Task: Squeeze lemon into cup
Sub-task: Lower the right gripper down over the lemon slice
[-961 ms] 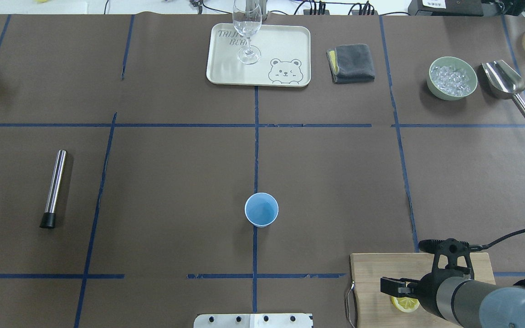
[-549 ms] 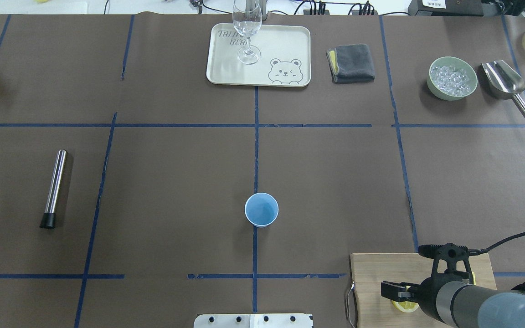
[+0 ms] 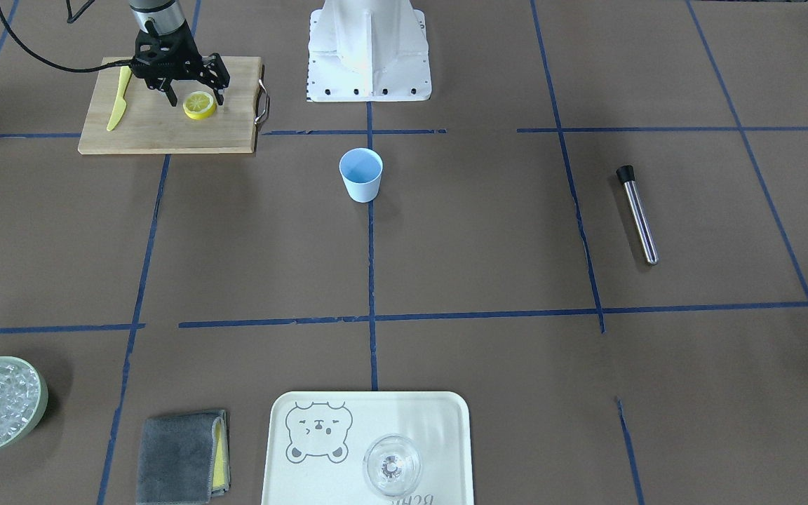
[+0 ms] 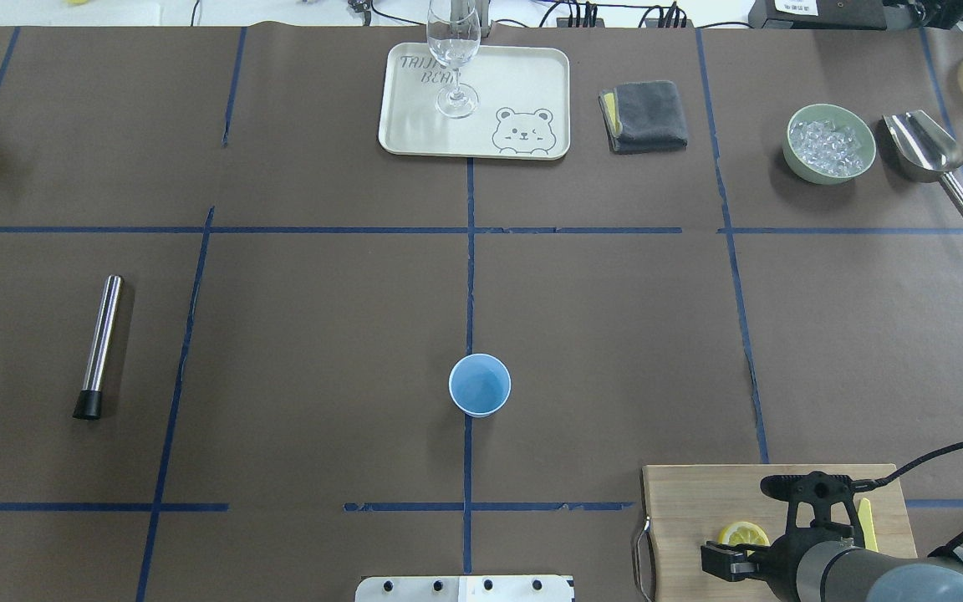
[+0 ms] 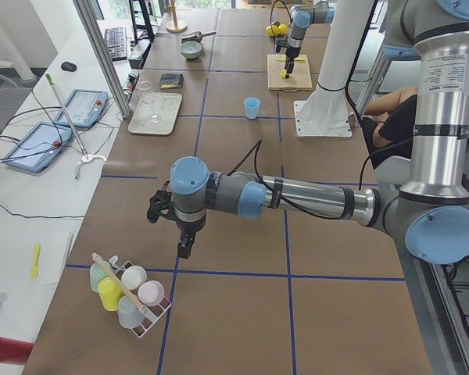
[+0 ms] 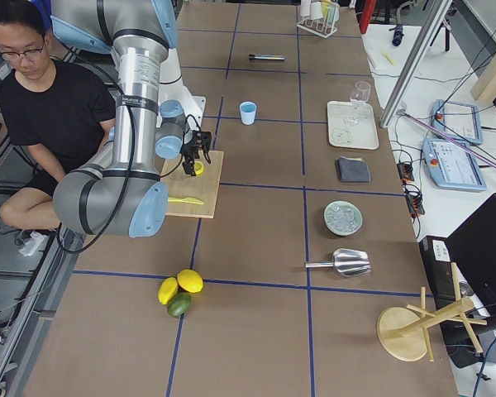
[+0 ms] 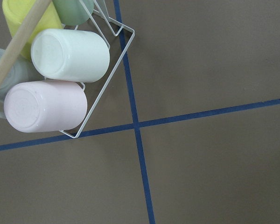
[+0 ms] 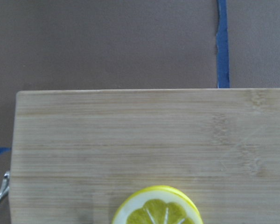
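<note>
The lemon (image 3: 200, 105), a cut round piece with its face up, lies on the wooden cutting board (image 3: 165, 135). It also shows in the overhead view (image 4: 742, 533) and at the bottom of the right wrist view (image 8: 156, 211). My right gripper (image 3: 197, 98) is open just above it, with a finger on either side. In the overhead view the gripper (image 4: 732, 562) sits on the robot's side of the lemon. The light-blue cup (image 3: 361, 175) (image 4: 480, 385) stands empty and upright mid-table, far from the board. My left gripper (image 5: 184, 234) hangs over the table's left end; it is open.
A yellow knife (image 3: 119, 98) lies on the board beside the right gripper. A metal rod (image 4: 99, 344) lies at the left. A tray (image 4: 523, 84) with a glass (image 4: 453, 50), a grey cloth (image 4: 644, 115), an ice bowl (image 4: 830, 142) and a scoop (image 4: 929, 155) line the far side. A cup rack (image 7: 60, 74) is below the left wrist.
My right gripper has shifted toward the robot's side of the board. The lemon, partly covered before, now shows uncovered.
</note>
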{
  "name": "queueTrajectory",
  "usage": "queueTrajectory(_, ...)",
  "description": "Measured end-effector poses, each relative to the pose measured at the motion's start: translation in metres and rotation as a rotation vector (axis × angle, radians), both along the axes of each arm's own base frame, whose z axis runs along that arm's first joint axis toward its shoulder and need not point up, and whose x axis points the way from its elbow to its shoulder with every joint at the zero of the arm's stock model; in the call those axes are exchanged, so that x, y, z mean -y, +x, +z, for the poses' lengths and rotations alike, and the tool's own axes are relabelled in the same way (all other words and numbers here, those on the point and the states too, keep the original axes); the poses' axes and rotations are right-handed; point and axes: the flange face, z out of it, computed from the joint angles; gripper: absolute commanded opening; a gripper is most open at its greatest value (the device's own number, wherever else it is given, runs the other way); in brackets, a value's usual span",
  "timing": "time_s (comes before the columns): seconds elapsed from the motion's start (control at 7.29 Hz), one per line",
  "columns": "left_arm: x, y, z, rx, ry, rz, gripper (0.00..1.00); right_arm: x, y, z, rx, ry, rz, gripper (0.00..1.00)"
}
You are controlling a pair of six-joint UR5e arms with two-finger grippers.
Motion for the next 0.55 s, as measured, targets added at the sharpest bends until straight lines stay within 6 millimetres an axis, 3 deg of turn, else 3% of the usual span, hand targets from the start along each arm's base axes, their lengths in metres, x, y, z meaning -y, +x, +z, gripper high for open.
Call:
queueTrajectory(0.14,-0.0006,0.0000,0.0009,0.000,-0.001,0.001,1.00,-0.0012,-0.0007,0.0005,-0.003,0.000,-0.002,1.00)
queueTrajectory(0.55,-0.0006,0.0000,0.0034,0.001,-0.002,0.003,1.00,-0.0029,-0.0031,-0.0019,0.002,-0.002,-0.007,0.68)
